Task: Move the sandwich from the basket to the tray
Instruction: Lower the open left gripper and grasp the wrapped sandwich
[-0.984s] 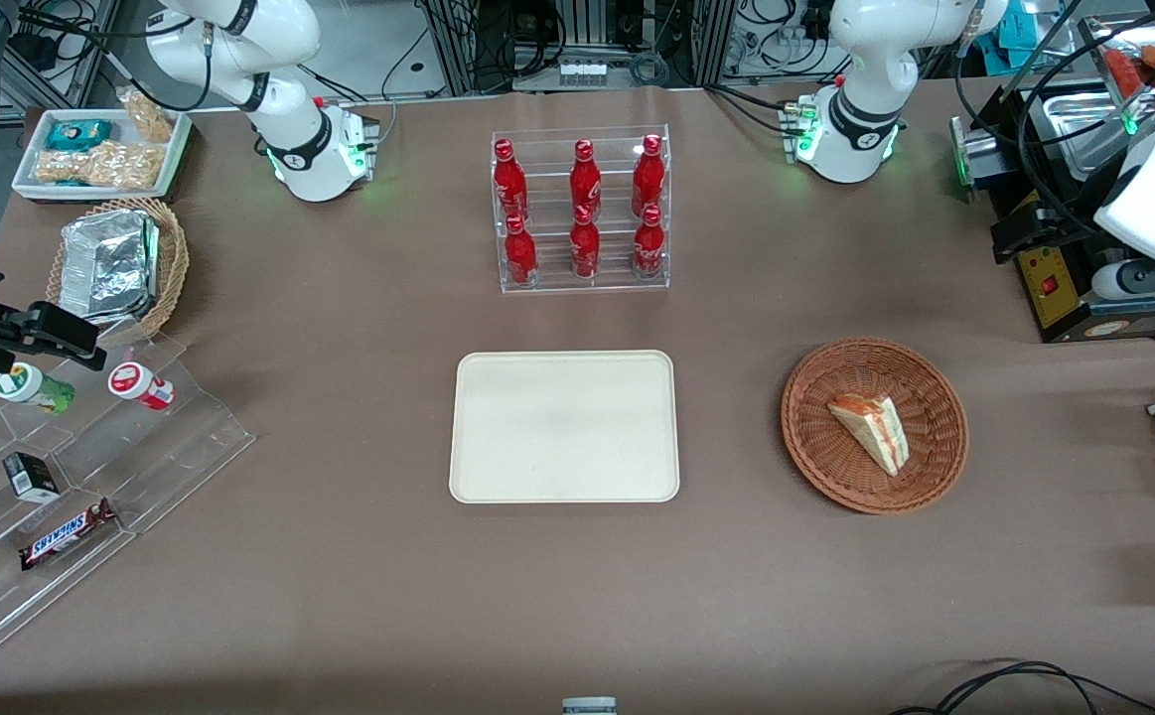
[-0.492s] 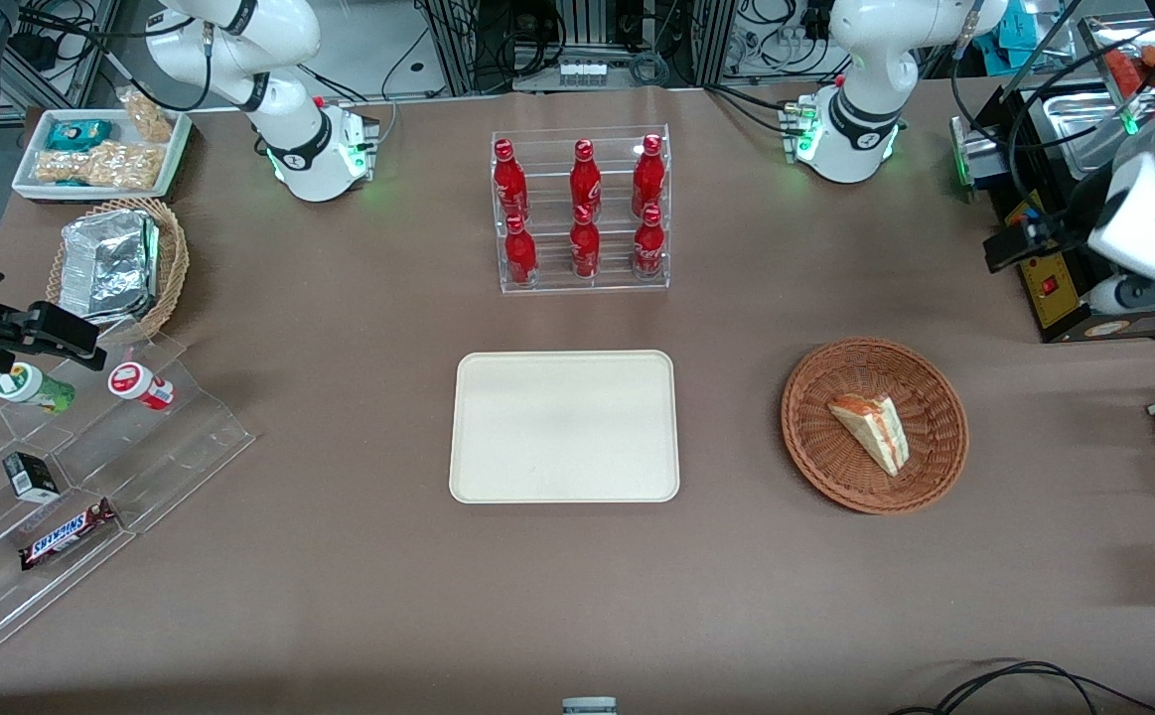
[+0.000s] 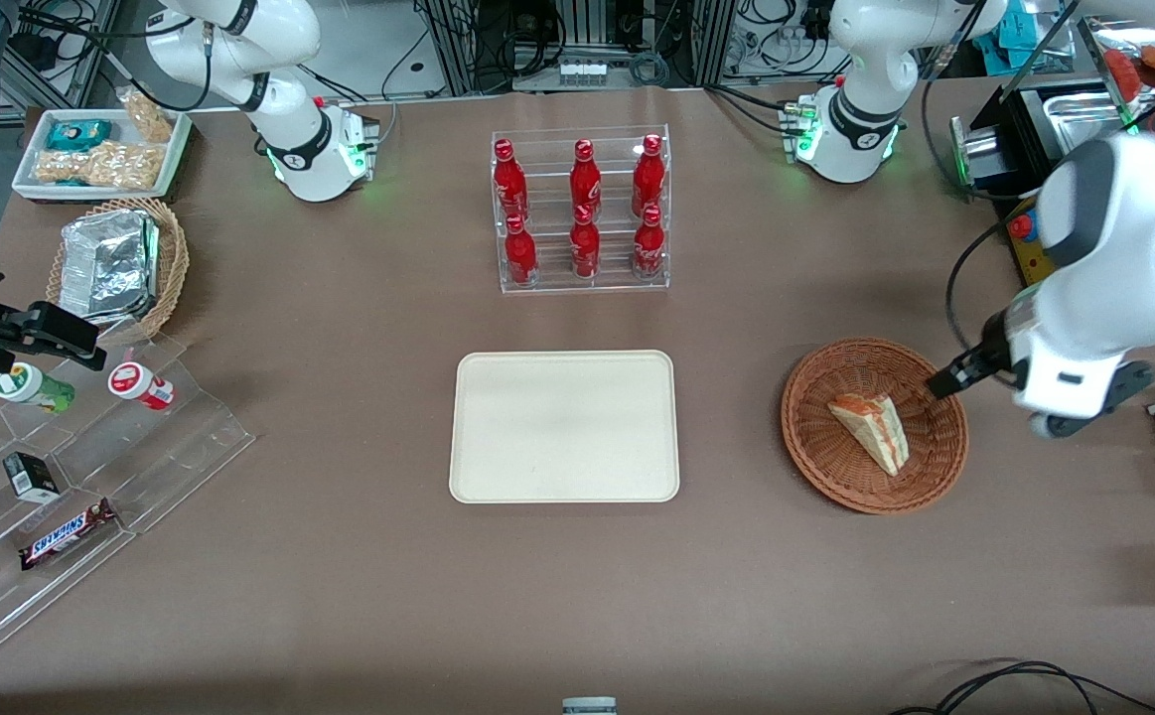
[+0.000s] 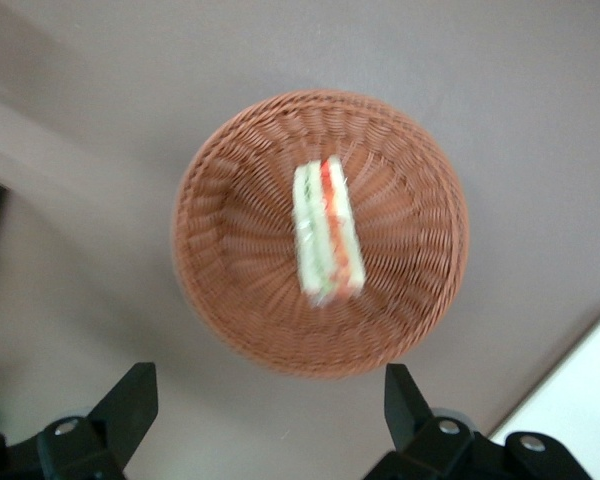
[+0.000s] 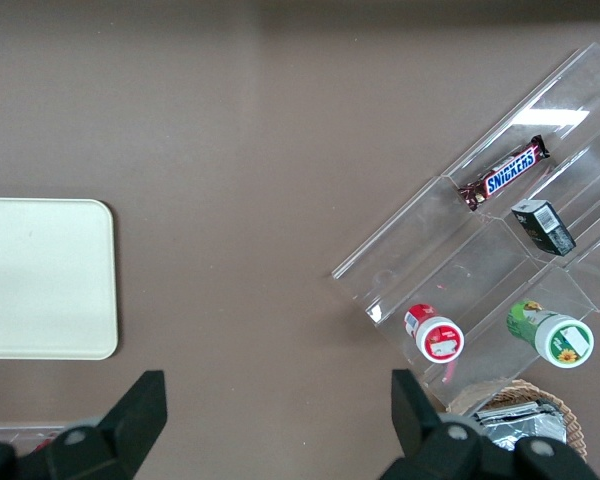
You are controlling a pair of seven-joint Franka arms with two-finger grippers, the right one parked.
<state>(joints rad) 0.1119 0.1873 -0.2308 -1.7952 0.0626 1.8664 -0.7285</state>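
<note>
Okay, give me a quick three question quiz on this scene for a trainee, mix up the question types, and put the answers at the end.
1. True or false: the sandwich lies in the basket.
2. Multiple choice: the tray holds A) the sandwich, B) a bottle, C) nothing.
3. Short answer: where is the gripper, and are its fingers open or shut?

Key
1. True.
2. C.
3. Above the basket's rim at the working arm's end, not touching the sandwich; open.

white arm (image 3: 1113,268), grey joint, black fingers (image 4: 130,400).
</note>
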